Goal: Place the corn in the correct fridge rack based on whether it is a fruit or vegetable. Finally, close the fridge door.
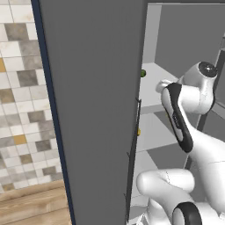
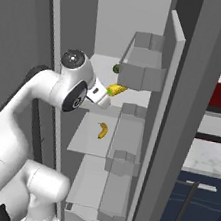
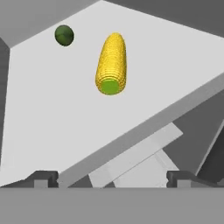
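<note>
Corn (image 3: 112, 63) lies on the upper fridge shelf (image 3: 52, 127), near a small dark-green round item (image 3: 64, 35) farther back on the same shelf. Gripper (image 3: 111, 178) hangs released, fingers spread, just in front of that shelf's edge, clear of the corn. Fridge door (image 1: 94, 110) stands open; a banana (image 2: 102, 130) sits one shelf below.

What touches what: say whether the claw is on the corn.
Apart. In the hand view the corn lies on the fridge shelf, well beyond the claw, whose fingertips stand wide with bare shelf between.
</note>
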{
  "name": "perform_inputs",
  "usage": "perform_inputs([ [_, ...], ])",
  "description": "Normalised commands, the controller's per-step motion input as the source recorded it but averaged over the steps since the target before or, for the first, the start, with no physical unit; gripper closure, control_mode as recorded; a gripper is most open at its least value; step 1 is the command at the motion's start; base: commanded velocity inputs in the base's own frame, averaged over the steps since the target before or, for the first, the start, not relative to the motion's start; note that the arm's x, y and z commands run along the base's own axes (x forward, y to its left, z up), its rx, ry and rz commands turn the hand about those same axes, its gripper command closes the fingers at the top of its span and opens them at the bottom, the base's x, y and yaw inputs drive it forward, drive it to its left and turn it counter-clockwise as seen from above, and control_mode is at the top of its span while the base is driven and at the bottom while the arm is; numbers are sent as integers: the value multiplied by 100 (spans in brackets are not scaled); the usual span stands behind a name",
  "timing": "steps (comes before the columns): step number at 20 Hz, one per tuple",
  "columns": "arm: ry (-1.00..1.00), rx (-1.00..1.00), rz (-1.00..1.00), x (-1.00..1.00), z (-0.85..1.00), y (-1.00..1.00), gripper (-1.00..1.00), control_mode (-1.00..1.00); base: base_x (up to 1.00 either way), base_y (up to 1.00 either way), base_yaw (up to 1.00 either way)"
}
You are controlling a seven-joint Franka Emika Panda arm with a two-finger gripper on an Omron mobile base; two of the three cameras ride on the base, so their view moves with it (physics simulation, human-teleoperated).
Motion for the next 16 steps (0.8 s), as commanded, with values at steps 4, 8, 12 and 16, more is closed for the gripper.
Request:
perform_inputs([
  [4, 0, 0, 0, -100, 2, 38, -100, -100, 0, 0, 0],
  [8, 5, -12, 1, -64, -26, 49, -100, -100, 0, 0, 0],
  [12, 3, -7, 5, -29, -19, 38, -100, 100, -25, 7, 0],
  [16, 0, 0, 0, 0, 0, 0, -100, 100, -100, 3, 0],
])
